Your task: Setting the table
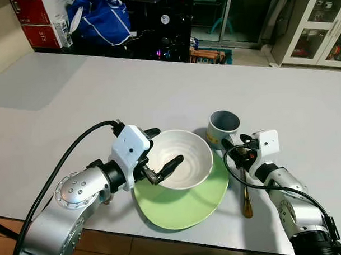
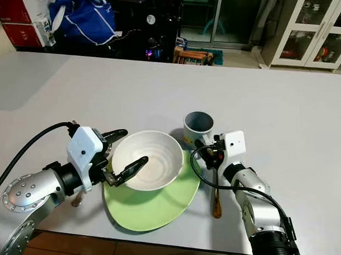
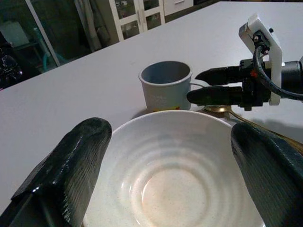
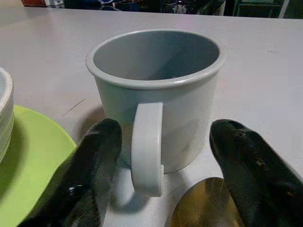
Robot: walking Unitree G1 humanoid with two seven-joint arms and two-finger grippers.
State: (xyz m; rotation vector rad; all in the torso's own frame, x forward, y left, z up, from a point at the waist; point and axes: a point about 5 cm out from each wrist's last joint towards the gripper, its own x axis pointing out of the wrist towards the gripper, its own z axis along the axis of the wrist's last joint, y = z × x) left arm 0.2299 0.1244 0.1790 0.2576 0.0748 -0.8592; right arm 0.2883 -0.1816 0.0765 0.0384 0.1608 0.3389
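A white bowl (image 1: pixel 185 155) rests on a light green plate (image 1: pixel 184 208) near the table's front edge. My left gripper (image 1: pixel 162 149) is open and straddles the bowl's left side, with one finger (image 3: pixel 71 165) on each side of the rim. A grey mug (image 1: pixel 222 125) stands just right of the bowl. My right gripper (image 4: pixel 161 156) is open, and the mug handle (image 4: pixel 147 146) sits between its fingers without being squeezed. A gold spoon (image 1: pixel 247 200) lies on the table under the right gripper, beside the plate.
The pale table (image 1: pixel 158 89) stretches far back and to both sides. Its front edge runs just under the plate. Beyond the table are a blue bag (image 1: pixel 99 18), red boxes (image 1: pixel 35 23) and a white glass cabinet (image 1: pixel 318 27).
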